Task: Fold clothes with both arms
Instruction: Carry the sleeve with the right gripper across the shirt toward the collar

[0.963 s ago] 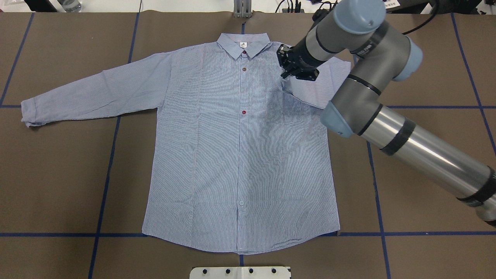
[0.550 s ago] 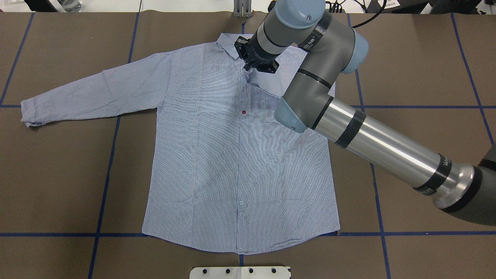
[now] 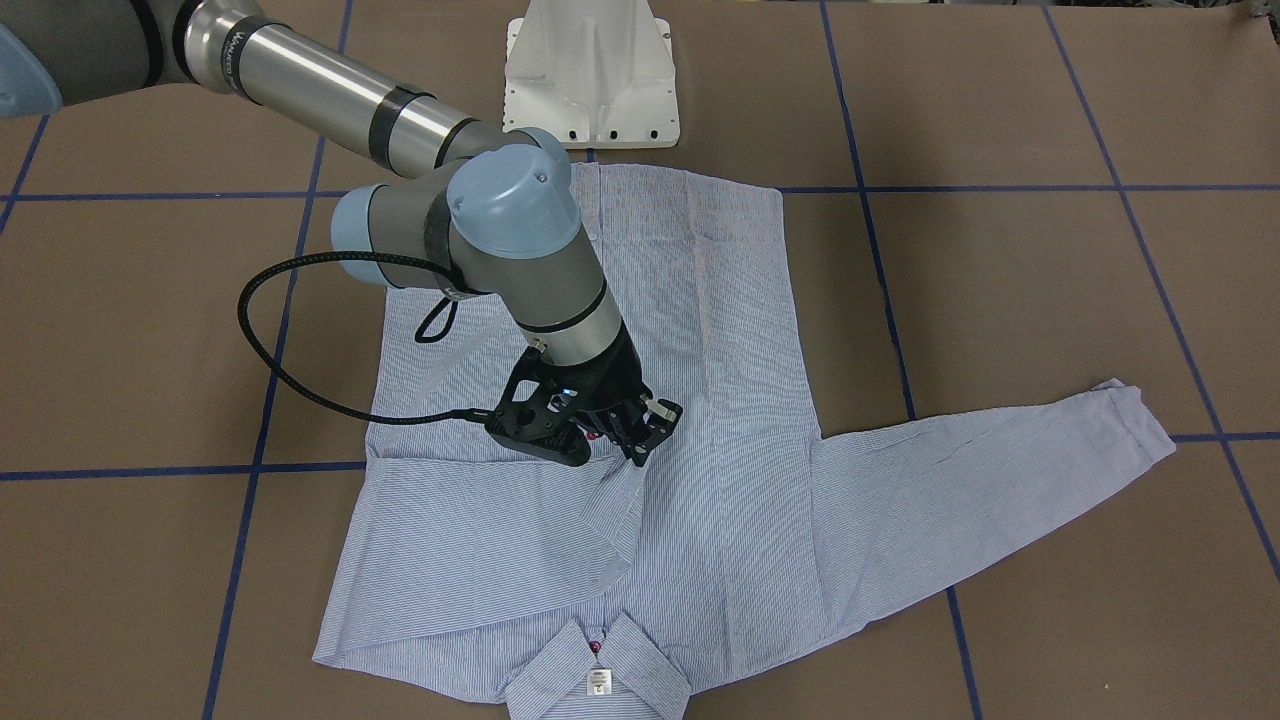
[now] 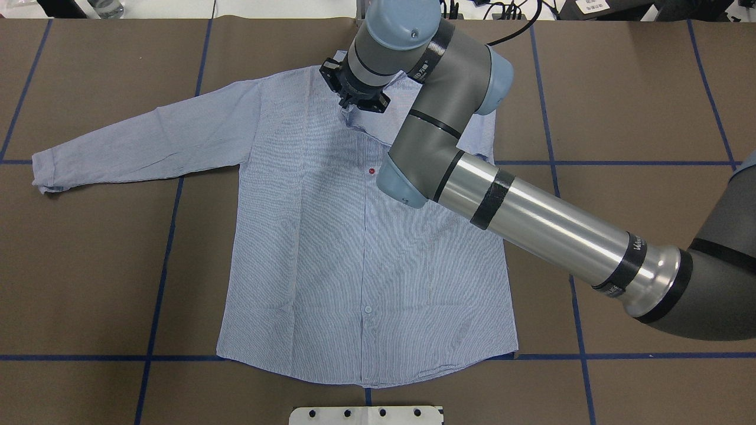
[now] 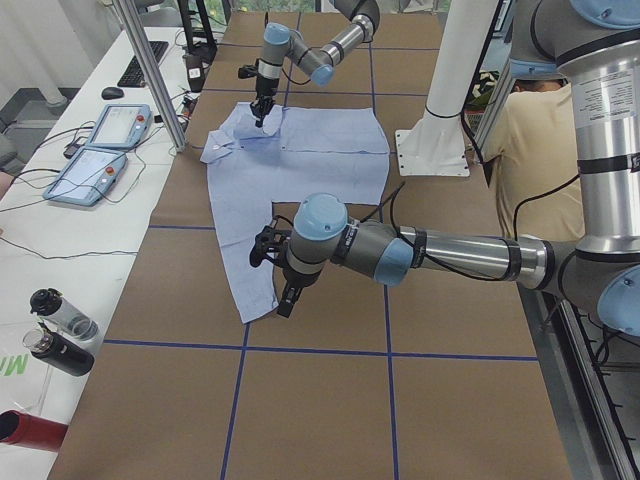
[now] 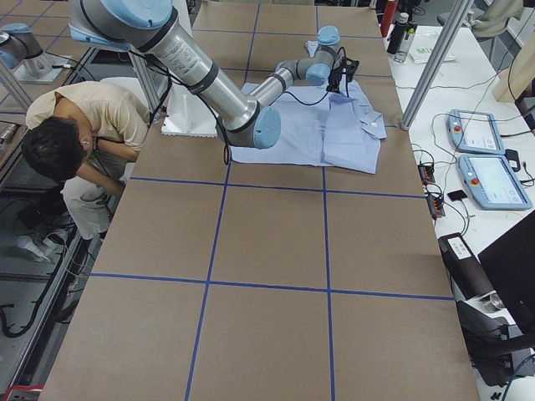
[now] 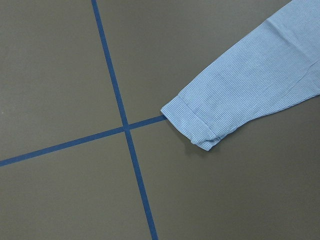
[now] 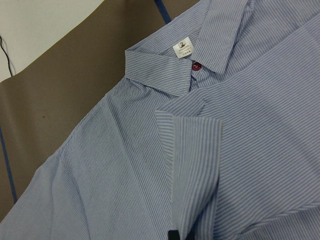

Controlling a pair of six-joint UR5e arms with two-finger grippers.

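Pinching the shirt cuff (image 8: 195, 150), the right gripper (image 3: 637, 453) is clamped near the collar (image 3: 598, 668).

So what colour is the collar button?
Small round collar button is dark red; clearest in right wrist view.

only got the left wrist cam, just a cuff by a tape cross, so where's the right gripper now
observer: the right gripper is over the shirt's front near the collar, shut on the right cuff.
operator: is that sleeve lying flat yet
observer: no, the right sleeve is folded across the chest and its end rises to the gripper.
operator: and the hem
observer: the hem lies flat and unfolded, on the side of the white base.
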